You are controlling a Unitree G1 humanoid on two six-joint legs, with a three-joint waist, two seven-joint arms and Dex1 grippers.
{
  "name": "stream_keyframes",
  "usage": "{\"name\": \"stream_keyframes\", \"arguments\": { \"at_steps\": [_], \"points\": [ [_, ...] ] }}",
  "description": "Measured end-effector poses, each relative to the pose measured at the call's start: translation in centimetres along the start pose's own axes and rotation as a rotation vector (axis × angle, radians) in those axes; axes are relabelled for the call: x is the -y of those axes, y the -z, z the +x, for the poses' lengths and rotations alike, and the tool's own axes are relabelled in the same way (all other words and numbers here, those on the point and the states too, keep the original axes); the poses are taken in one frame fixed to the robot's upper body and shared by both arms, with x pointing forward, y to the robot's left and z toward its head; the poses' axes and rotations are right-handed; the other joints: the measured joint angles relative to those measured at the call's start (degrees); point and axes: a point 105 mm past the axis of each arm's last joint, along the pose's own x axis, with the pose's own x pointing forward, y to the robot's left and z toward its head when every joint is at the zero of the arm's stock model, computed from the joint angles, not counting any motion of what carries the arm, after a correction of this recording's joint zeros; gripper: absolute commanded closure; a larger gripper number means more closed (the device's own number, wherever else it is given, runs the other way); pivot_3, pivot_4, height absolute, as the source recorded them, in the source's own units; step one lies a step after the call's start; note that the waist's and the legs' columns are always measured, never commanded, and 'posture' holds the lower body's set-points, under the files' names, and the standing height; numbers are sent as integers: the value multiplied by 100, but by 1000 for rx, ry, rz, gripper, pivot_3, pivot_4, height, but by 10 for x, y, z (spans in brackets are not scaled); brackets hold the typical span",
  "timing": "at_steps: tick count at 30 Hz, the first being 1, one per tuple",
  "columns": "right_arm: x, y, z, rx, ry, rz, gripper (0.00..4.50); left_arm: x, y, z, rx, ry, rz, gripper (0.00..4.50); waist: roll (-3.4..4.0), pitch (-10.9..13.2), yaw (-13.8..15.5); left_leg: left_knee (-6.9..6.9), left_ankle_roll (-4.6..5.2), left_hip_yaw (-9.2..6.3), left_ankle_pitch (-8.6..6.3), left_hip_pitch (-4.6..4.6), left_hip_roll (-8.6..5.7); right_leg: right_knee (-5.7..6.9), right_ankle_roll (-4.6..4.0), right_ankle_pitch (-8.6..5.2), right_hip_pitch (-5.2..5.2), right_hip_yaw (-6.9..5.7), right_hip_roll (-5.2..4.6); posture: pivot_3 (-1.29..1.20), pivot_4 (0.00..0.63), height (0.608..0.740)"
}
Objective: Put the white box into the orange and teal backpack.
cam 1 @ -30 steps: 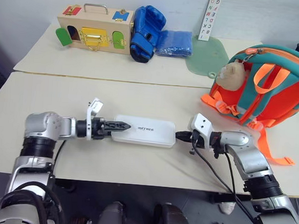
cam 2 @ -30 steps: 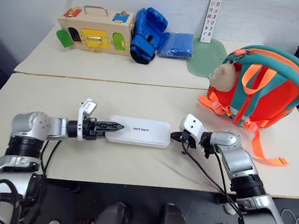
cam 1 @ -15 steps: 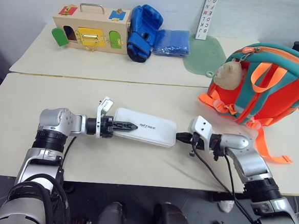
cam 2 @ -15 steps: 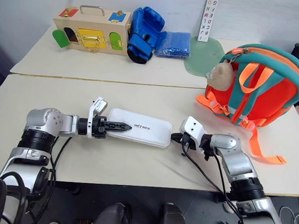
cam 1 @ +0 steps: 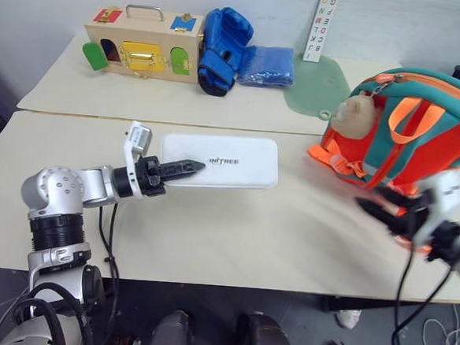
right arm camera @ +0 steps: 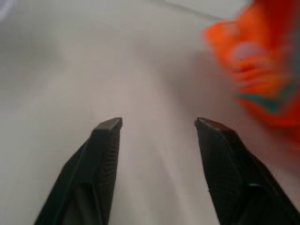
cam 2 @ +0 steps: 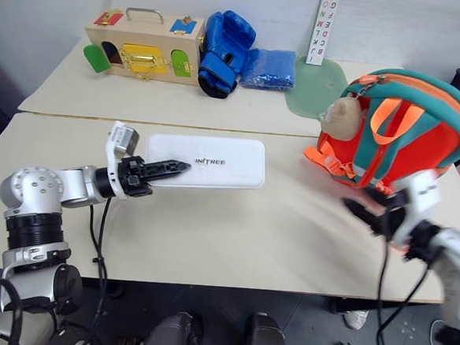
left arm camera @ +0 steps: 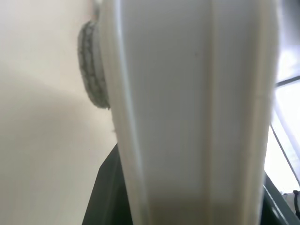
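One blurred right tool [cam 1: 381, 212], backpack [cam 1: 422, 131] cropped

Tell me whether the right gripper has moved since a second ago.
Yes. The right gripper has left the white box and swung right, now beside the orange and teal backpack, jaws open.

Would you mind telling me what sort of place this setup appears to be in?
Probably an indoor robot test room: pale tables against a plain wall hold staged props, a wooden latch box, a blue boxing glove and an alphabet strip.
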Motion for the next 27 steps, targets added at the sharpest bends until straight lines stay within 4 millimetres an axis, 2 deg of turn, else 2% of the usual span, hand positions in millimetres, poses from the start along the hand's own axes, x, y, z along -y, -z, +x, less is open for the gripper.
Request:
{"name": "stream_keyframes", "arguments": {
  "at_steps": [1,3,6,9,13,15,18,23,27],
  "points": [
    [12,-8,-1,25,39,23,503,1,-2,0,28,-12,21,3156,-4,1,-34,-6,-2,7,2,7,2,-1,0,0,1,5,3,0,150,740],
    [33,-19,2,72,111,73,51,4,-4,2,64,-24,45,3156,-8,3,-64,-9,-8,16,8,8,2,5,0,0,-8,8,5,0,150,740],
    [50,-36,18,127,156,117,51,4,-13,-5,127,-58,66,3156,-8,4,-78,-23,-25,18,17,8,9,7,-4,-2,-18,12,19,0,150,740],
    [51,-37,39,145,140,155,51,4,-19,-12,160,-86,77,3156,-10,5,-50,-24,-30,18,19,3,13,2,-7,-4,-21,13,26,0,150,740],
    [41,-28,69,125,88,209,51,6,-21,-13,144,-110,112,3156,-10,5,-17,-17,-26,24,17,-4,9,-2,-5,-3,-24,16,20,0,150,740],
    [37,-32,83,146,63,222,51,7,-25,-17,138,-136,146,3156,-11,6,-15,-13,-25,24,17,-7,9,-1,-5,-3,-25,15,20,0,150,740],
    [33,-43,91,197,40,210,590,10,-32,-17,139,-153,214,3156,-11,6,-15,-14,-26,24,17,-5,11,0,-5,-3,-25,15,21,0,150,740],
    [20,-47,94,226,-65,187,2377,7,-48,-18,166,-204,335,3156,-11,6,-10,-19,-26,25,17,-6,11,-2,-5,-3,-26,14,21,0,150,740],
    [-3,-54,84,233,-229,163,3738,14,-66,-14,196,-190,420,3156,-11,6,-4,-20,-25,24,17,-14,10,-3,-5,-3,-31,13,20,0,150,740]
  ]
}}
